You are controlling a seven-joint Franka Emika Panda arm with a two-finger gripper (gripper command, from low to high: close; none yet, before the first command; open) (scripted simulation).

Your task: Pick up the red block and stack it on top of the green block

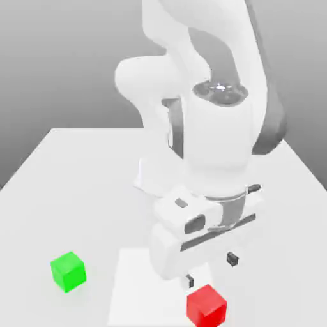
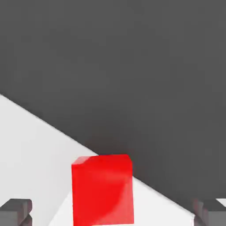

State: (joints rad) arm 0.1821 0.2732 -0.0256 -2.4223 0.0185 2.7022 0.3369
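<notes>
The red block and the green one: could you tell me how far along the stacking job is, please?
Nothing is stacked yet. The red block sits on the table, apart from the green block off to the exterior view's left. In hand: the open gripper hangs just above the red block, its fingertips either side of it in the hand view. Left: descend, grasp, lift, carry over, place on green.
</notes>
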